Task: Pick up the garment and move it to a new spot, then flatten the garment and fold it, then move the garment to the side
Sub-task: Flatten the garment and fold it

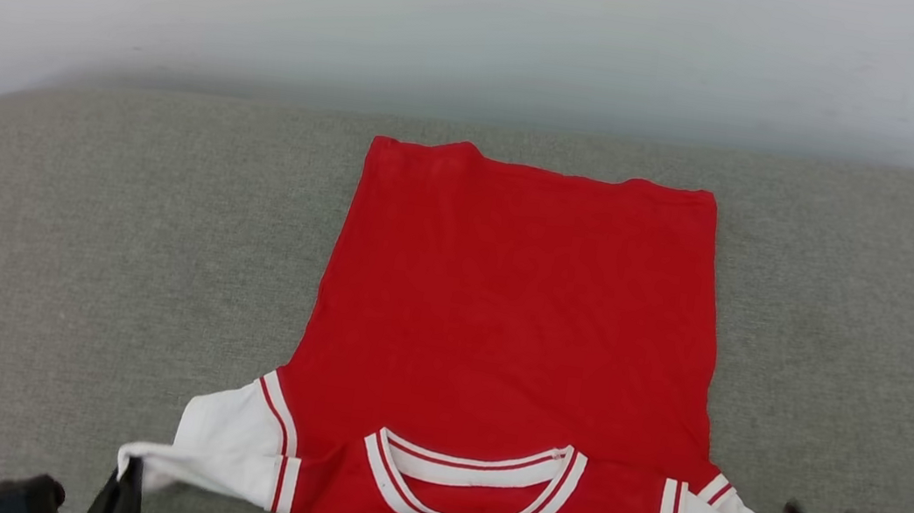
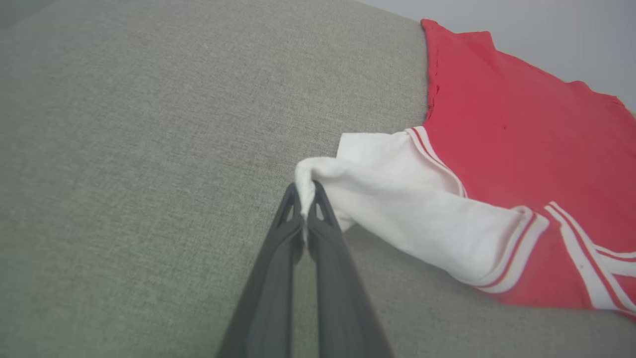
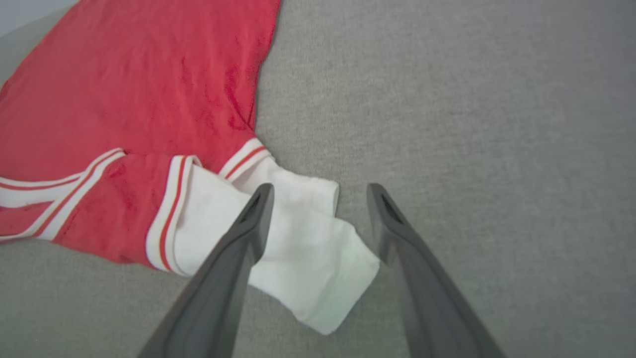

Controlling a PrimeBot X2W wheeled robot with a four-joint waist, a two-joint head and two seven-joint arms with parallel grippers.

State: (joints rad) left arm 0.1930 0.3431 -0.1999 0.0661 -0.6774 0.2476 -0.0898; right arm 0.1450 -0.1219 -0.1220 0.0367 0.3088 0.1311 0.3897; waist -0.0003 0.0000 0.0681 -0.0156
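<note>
**Item.** The garment (image 1: 515,317) lies spread on the grey fabric-covered surface (image 1: 70,241), roughly central. No lettering or number shows on the upward face. Its long axis runs straight away from the robot, with the striped collar (image 1: 472,475) at the near edge and the hem (image 1: 544,166) at the far edge, towards the pale wall (image 1: 488,22). The red body is largely smooth. Both white sleeves are rumpled and stick out sideways along the near edge.

**Left end effector** (image 2: 305,191). Clenched on the tip of the left sleeve (image 2: 397,209). The cloth is pinched between the fingertips and lifted into a small peak.

**Right end effector** (image 3: 320,191). Released, with jaws wide apart and holding nothing. The right sleeve (image 3: 308,258) lies flat beneath it. One finger sits over the white cloth, the other over bare surface just beyond the cuff.

**Relation governing the next move.** The garment lies forward of and between the two end effectors, one at each near corner. Neither arm is clearly nearer.

**Assessment.** Flattening appears to be in hand. Only the left side can be tensioned at present. An even pull across the sleeve line would call for the right end effector to close on its sleeve.
</note>
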